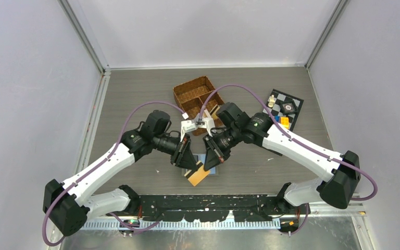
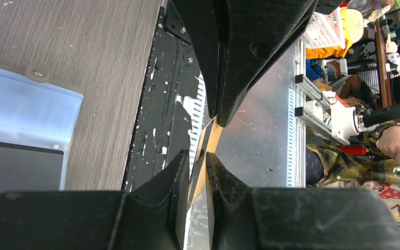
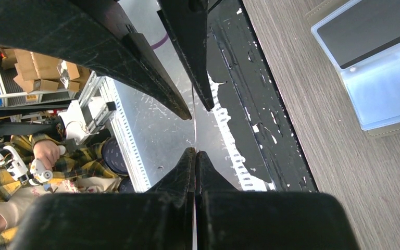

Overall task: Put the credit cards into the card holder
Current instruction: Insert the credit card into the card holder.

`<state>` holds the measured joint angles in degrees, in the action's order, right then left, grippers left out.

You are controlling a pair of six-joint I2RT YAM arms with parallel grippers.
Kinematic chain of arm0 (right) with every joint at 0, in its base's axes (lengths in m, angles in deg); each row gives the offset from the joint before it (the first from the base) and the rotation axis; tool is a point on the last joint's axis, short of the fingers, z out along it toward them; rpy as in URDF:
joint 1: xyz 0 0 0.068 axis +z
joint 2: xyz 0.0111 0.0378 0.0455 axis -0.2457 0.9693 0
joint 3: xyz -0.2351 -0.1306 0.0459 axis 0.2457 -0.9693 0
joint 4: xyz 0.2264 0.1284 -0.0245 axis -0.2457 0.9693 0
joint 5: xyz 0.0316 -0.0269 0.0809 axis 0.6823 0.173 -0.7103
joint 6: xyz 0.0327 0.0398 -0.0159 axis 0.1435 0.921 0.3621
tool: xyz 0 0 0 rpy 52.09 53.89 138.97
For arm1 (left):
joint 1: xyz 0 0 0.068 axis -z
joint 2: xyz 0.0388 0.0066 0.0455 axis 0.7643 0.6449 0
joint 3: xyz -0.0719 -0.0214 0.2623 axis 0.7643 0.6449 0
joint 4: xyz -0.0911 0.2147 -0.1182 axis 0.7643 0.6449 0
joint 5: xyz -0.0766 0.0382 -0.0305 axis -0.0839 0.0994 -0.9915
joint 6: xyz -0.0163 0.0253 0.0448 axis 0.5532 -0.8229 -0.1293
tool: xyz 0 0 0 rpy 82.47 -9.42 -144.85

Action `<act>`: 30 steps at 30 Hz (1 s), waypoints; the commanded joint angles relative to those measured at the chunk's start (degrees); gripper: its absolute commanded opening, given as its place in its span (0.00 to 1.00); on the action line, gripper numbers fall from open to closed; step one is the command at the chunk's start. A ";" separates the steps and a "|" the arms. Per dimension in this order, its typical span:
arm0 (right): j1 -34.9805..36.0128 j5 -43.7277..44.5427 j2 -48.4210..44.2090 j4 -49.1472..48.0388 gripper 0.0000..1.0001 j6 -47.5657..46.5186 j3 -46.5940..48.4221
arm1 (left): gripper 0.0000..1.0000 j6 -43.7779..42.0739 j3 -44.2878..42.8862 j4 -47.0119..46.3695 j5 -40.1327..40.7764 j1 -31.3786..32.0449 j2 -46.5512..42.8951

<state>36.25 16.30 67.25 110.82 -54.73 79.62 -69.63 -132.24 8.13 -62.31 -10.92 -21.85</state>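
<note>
Where the arms meet over the counter's (image 1: 135,94) near edge, the right end effector (image 3: 194,152) is clenched on an orange credit card (image 1: 199,177), seen edge-on. The left end effector (image 2: 198,157) brackets the same card, its jaws a sliver apart; whether it pinches, I cannot tell. From above, the card's long axis slants near-left to far-right. Just beyond it the card holder (image 2: 26,104) lies open, with bare counter on either side. A wicker basket (image 1: 198,94) stands farther back.

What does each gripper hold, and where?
One orange card: left gripper brackets it, right gripper pinches it close beside.
</note>
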 commanded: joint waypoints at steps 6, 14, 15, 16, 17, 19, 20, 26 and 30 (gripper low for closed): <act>0.31 2.26 -2.00 -1.39 0.01 -1.36 0.37 | 0.14 0.77 0.68 -3.45 -6.86 1.53 0.68; -1.30 7.63 -3.05 -1.56 0.21 -0.57 0.06 | 0.00 1.35 0.94 -3.74 -6.99 2.22 0.30; -2.32 8.47 -3.39 -1.63 0.29 -0.08 -0.16 | 0.00 1.33 0.81 -3.00 -5.07 2.22 0.26; -3.63 9.11 -3.81 -1.84 0.36 0.65 -0.53 | 0.00 1.60 0.68 -2.30 -2.51 2.27 0.11; -5.07 9.24 -4.38 -2.35 0.44 1.57 -1.29 | 0.00 2.45 0.71 -1.79 2.18 2.22 -0.06; -8.46 9.36 -6.06 -4.34 0.54 4.47 -4.37 | 0.00 5.14 1.37 -2.28 10.25 2.22 -0.51; -10.31 9.84 -7.05 -5.81 0.57 6.19 -6.06 | 0.00 7.64 2.38 -3.63 14.56 2.22 -0.80; -18.31 20.54 -9.50 -11.59 0.57 18.67 -16.00 | 0.00 27.21 11.85 -21.05 28.86 2.26 -1.06; -18.07 25.41 -10.02 -16.47 0.56 24.16 -22.19 | 0.00 34.72 15.99 -31.72 32.38 2.22 3.10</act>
<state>17.76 35.03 58.51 101.20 -38.92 61.79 -46.54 -118.14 -8.13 -37.35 -8.91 -21.59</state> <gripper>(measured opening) 0.567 0.010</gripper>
